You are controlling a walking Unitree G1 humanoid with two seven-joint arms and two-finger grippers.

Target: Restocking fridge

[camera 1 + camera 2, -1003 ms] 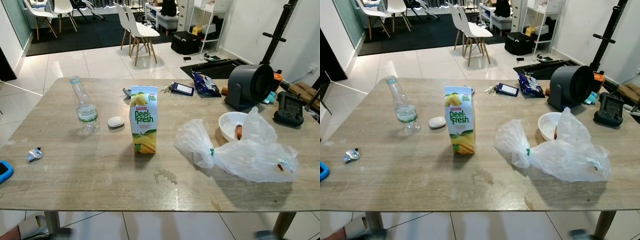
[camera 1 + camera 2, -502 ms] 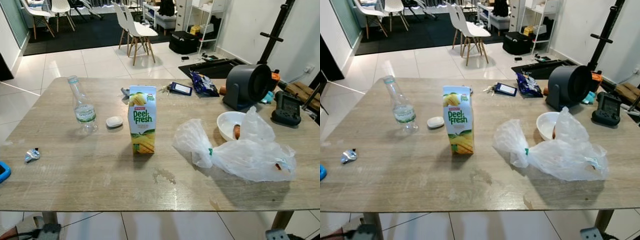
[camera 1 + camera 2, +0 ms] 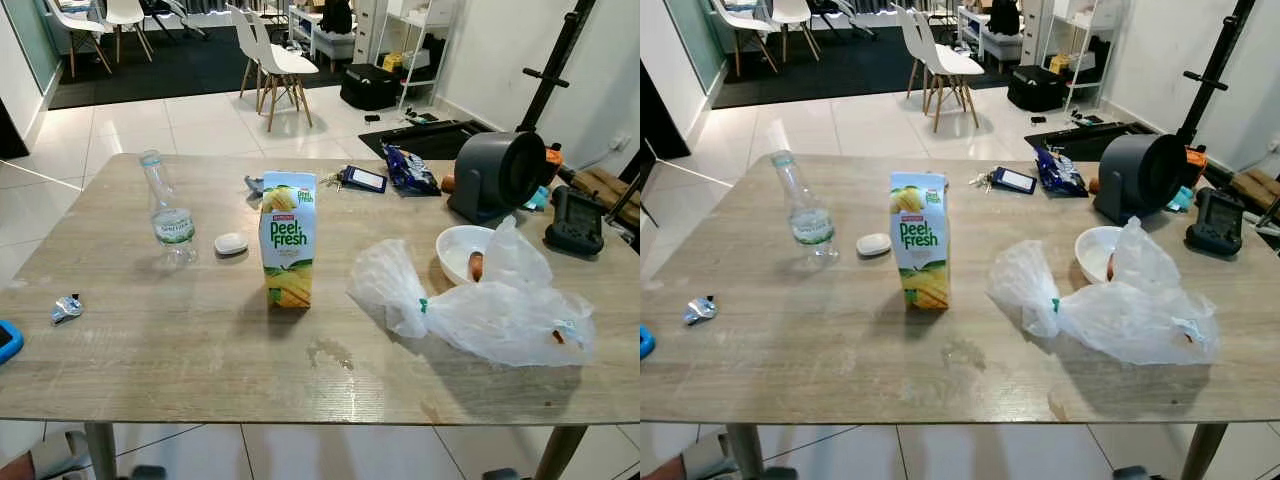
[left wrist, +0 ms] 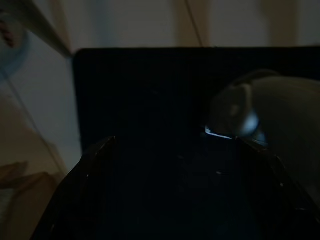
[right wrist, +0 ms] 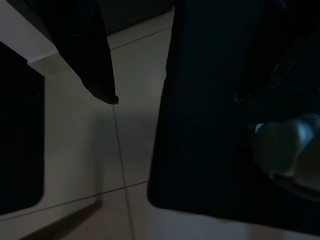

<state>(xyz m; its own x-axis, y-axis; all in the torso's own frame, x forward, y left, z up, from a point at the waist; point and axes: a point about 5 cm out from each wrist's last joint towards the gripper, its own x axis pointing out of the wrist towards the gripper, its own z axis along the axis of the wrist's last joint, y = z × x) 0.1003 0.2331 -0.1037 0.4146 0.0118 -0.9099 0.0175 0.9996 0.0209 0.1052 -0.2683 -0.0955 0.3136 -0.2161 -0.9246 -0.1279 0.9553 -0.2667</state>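
Juice carton (image 3: 288, 239), yellow and white with "Peel Fresh" on its face, stands upright near the middle of the wooden desk (image 3: 200, 340) in front of you. Just to its left lies a small white oval object (image 3: 231, 243), and further left a clear plastic water bottle (image 3: 168, 212) stands upright, nearly empty. Near the desk's left edge you see a small crumpled wrapper (image 3: 66, 308), and a blue object (image 3: 8, 341) pokes in at the very edge.

To the right of the carton, well apart from it, a crumpled clear plastic bag (image 3: 480, 305) sprawls across the desk, partly covering a white bowl (image 3: 462, 251) with something orange inside. Behind the bowl sits a dark grey round fan (image 3: 497, 176). A black handheld device (image 3: 574, 219) lies at the far right. Along the far edge of the desk you find a bunch of keys with a card holder (image 3: 358, 178) and a dark blue snack packet (image 3: 405, 168).

Beyond the desk, white chairs (image 3: 265, 60) stand on the tiled floor (image 3: 150, 125).

Your left gripper (image 4: 175, 165) hangs in deep shade; its fingers are spread apart, holding nothing. Your right gripper (image 5: 175, 100) hangs over pale floor tiles, its fingers likewise parted and empty.
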